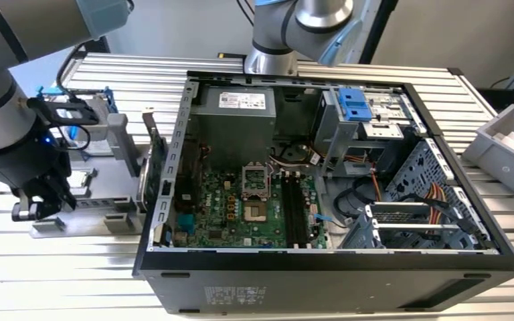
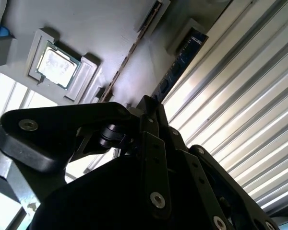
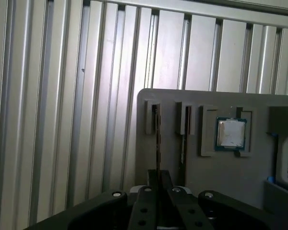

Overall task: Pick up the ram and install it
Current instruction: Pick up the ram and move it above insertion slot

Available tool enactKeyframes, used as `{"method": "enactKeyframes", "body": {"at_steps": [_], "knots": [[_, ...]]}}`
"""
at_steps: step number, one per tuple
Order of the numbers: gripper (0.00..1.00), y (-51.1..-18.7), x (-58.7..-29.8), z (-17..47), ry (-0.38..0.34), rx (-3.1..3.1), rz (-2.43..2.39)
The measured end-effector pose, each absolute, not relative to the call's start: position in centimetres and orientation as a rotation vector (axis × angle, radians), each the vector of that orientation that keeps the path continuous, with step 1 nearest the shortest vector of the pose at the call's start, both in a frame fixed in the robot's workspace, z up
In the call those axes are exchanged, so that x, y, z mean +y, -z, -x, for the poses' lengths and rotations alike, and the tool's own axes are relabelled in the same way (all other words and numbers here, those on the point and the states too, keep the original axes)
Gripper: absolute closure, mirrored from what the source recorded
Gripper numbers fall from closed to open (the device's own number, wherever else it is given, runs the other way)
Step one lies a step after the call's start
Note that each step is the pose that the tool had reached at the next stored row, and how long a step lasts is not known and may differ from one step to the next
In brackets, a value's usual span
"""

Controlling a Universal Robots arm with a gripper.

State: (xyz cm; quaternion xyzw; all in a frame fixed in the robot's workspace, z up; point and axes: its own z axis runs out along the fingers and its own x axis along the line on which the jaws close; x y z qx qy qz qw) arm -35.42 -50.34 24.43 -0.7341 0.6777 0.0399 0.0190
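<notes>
Two sticks: one stands on edge in notches of the gray holder plate [image 3: 240,182], the other is held in the gripper; the one farther from the processor chip [image 3: 230,133] I take as the ram [image 3: 158,139].
Ram: thin and seen edge-on in both wrist views [image 2: 180,67], lifted out of the holder plate.
Gripper: set right over the ram [image 3: 158,178], with the stick's edge running into its middle; in the exterior view it hangs low over the holder plate [image 1: 35,208].
Pincer state: it is clamped on the ram.
Second stick: just beside the ram [image 3: 182,148], between it and the processor chip, untouched.
Computer case: open [image 1: 328,274], beside the holder plate on the exterior view's right.
Long black slots: on the motherboard [image 1: 221,207] inside that case [image 1: 297,207], well apart from the holder plate; they look empty.
Done, by my judgement: the ram is gripped and lifted out of the holder plate.
Left, by my judgement: the carry, and the seating in a slot; the task is at an early stage.
</notes>
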Motion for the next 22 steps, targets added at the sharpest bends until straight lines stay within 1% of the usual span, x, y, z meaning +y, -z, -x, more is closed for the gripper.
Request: {"method": "enactKeyframes", "body": {"at_steps": [22], "knots": [[1.0, -26.7, -50.3, 35.4, -0.124, 2.104, 2.278]]}}
